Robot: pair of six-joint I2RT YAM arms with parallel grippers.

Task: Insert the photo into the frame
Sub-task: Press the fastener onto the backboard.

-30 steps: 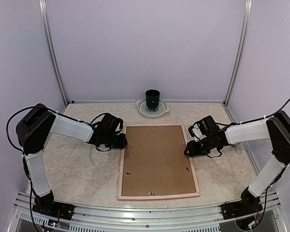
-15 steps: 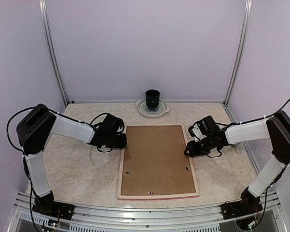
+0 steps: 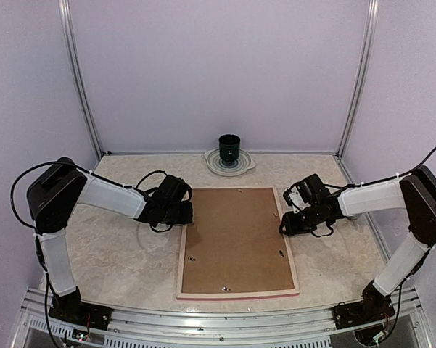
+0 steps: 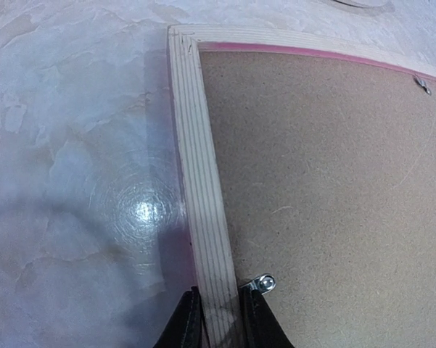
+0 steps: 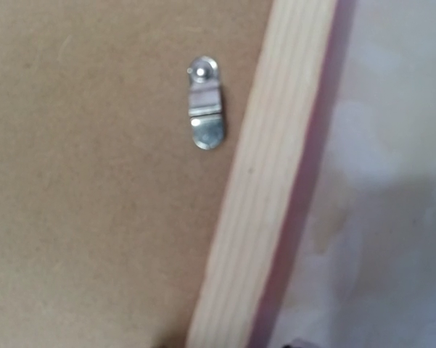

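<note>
I see my left arm [image 3: 105, 194] and right arm [image 3: 373, 196] built alike, with blocky glossy black joint housings, smooth white shells over the links, thin black cables looping loose from shoulder to wrist, and slim black fingers [image 4: 187, 326] at the left tip.

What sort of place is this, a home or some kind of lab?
Probably a robot lab booth: plain lilac wall panels held by aluminium posts, two white-and-black robot arms bolted to a metal rail, and a pale-wood picture frame face down on a marbled tabletop.
</note>
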